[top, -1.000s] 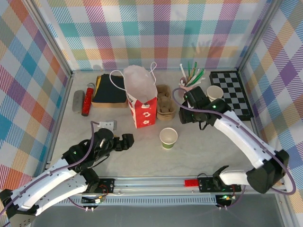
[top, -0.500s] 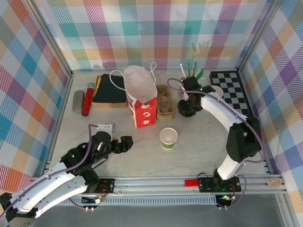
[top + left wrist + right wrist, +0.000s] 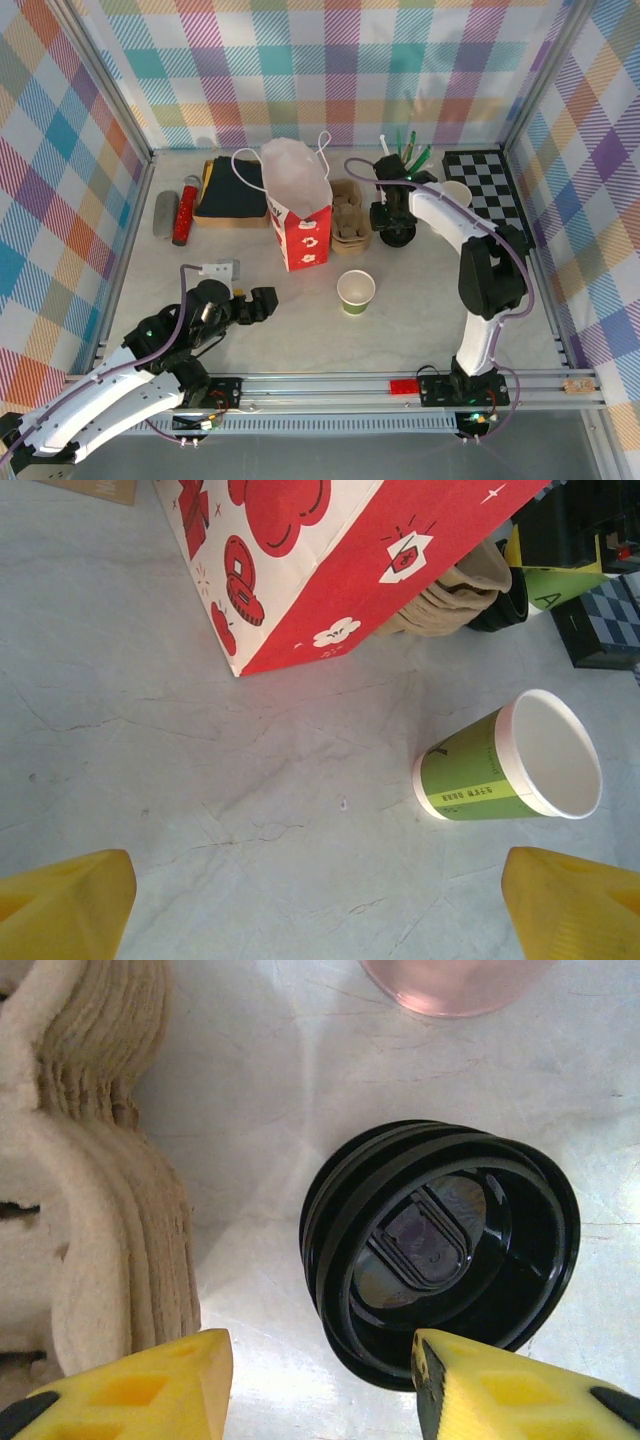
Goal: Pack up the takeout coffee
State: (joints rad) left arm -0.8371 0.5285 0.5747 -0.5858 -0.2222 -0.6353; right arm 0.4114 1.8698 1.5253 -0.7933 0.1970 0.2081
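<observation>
The takeout coffee is out of view. A lidless green-banded paper cup stands upright mid-table, and the left wrist view has it at the right. A stack of black lids lies beside the cardboard cup carriers. My right gripper hangs over that stack, open. In the right wrist view the black lids sit just above the right gripper, with the stack's near rim between the yellow fingertips and a gap at the left one. My left gripper is open wide over bare table.
A red-and-white paper bag stands open left of the carriers. A pink cup of straws, a white cup and a checkerboard sit at the back right. Dark folded cloth and a red bottle lie back left.
My right arm swung left and back to settle over the black lids, and its jaws narrowed. The left arm barely moved.
</observation>
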